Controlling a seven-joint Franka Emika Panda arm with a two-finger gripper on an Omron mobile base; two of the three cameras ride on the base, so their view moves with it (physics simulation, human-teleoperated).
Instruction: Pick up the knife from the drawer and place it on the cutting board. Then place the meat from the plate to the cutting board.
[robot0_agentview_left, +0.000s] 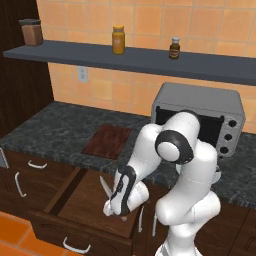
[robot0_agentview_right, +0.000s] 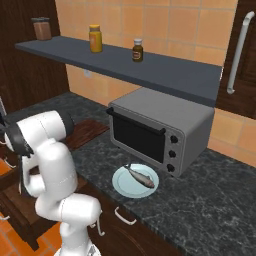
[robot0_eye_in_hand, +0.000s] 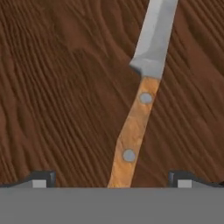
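Gripper: in the hand view the gripper hangs low over the drawer bottom, jaws spread wide, one tip at each lower corner, nothing between them but the knife handle lying below; it holds nothing. In the left base view the hand is down inside the pulled-out drawer.
Knife: the knife lies flat on the wooden drawer floor, tan handle with two rivets pointing toward the camera, grey blade running away toward the top edge. Its handle end sits midway between the two finger tips. In the left base view the blade pokes out just beside the hand.
Drawer: the drawer stands open below the counter edge, white curved handle on its front.
Cutting board: the cutting board lies flat on the dark stone counter, just behind the open drawer, bare on top.
Plate: the plate sits on the counter in front of the toaster oven, near its knob side.
Meat: the meat lies across the plate, well apart from the board.
Shelf: a grey shelf above carries a yellow jar, a small dark bottle and a brown canister.
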